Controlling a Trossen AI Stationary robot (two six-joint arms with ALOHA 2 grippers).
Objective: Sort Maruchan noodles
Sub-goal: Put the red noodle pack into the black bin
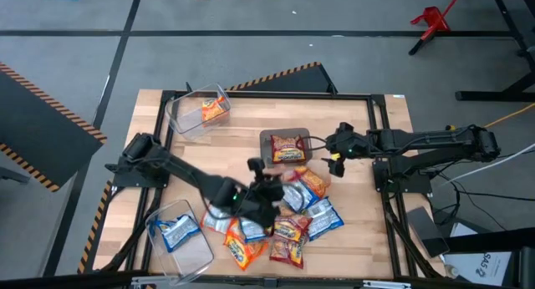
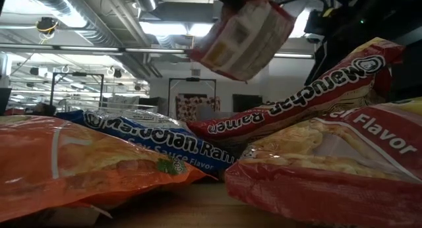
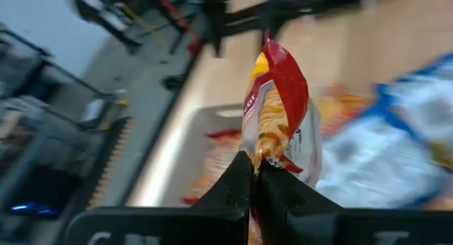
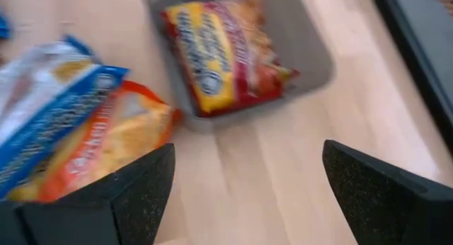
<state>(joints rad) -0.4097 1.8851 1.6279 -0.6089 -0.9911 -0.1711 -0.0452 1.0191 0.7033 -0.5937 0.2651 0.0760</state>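
Observation:
A pile of Maruchan noodles (image 1: 288,215), orange, blue-and-white and red packets, lies on the wooden table toward its near edge. My left gripper (image 1: 266,187) hangs over the pile, shut on a red packet (image 3: 277,96). The low view shows this packet (image 2: 245,33) hanging above the others. My right gripper (image 4: 248,195) stands open over bare wood on the table's right side. It is beside a grey bin (image 4: 311,57) that holds one red-and-yellow packet (image 4: 223,50). My left gripper pinches the red packet between its two fingers at one edge (image 3: 263,158). The fingers come from the table's left, slanting down. The packet sticks out past the fingertips, seen edge-on, and is lifted clear of the pile.
A clear bin (image 1: 194,115) at the far left holds an orange packet. Another clear bin (image 1: 180,239) at the near left holds a blue-and-white packet. The grey bin (image 1: 286,145) sits at the table's middle. A black frame (image 1: 380,139) borders the tabletop.

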